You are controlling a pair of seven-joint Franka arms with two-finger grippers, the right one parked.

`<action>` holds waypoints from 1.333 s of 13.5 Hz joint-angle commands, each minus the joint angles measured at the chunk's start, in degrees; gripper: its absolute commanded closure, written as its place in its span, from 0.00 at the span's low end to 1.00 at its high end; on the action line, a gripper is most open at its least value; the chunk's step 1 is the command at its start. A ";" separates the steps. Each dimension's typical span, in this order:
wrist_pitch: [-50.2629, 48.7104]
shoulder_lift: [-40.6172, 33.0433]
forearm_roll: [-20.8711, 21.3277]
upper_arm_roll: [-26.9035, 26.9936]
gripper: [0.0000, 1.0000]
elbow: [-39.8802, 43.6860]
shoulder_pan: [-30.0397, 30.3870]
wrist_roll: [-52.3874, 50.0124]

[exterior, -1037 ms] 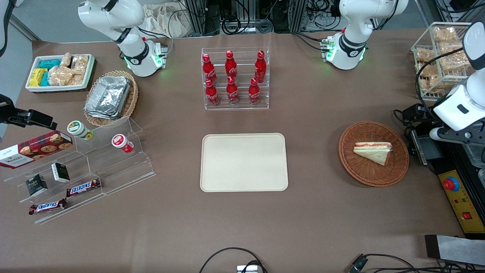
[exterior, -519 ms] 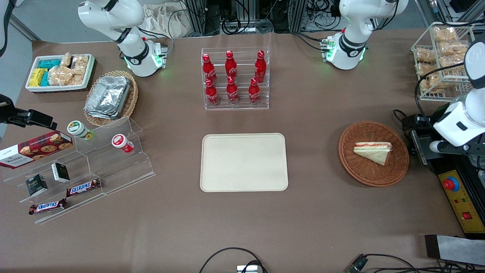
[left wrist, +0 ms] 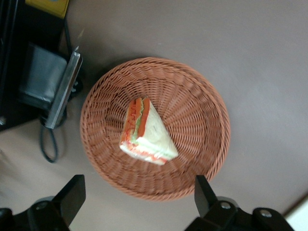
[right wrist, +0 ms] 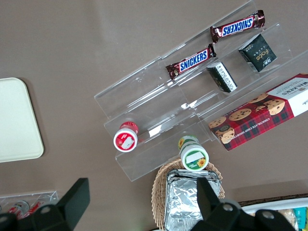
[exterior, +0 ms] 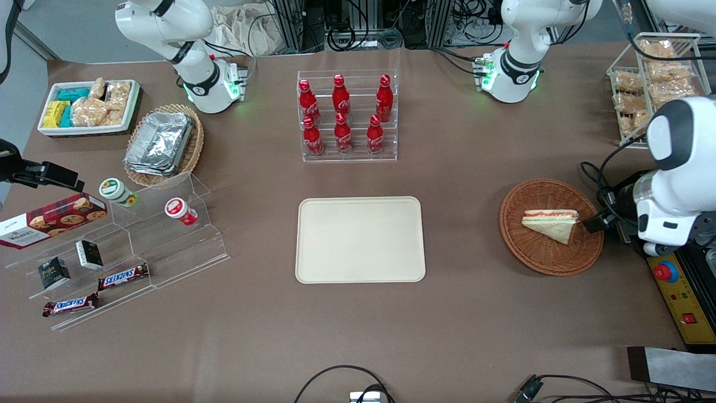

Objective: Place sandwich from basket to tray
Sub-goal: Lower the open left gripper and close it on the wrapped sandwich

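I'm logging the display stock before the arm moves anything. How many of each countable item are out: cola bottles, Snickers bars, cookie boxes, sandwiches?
Red cola bottles: 6
Snickers bars: 2
Cookie box: 1
Sandwich, in the basket: 1
Total: 10
The gripper hangs open above the basket; the tray holds nothing.

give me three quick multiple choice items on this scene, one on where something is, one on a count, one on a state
1. Where is the sandwich?
A. on the tray
B. in the basket
C. on the bare table

2. How many red bottles stand in the clear rack?
A. four
B. six
C. eight

3. How is the gripper?
A. open above the basket
B. shut on the sandwich
C. open above the tray

Key: 1 B, it lies in the basket while the tray holds nothing; 2 B, two rows of three; 3 A, jaws spread, holding nothing.
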 commanded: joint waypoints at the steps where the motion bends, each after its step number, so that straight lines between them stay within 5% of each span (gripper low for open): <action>1: 9.74 -0.88 0.81 0.51 0.00 -7.78 0.31 -12.29; 10: 22.96 1.05 0.45 3.32 0.00 -18.96 0.31 -20.59; 18: 24.55 3.16 0.45 3.06 0.00 -19.76 -0.48 -22.53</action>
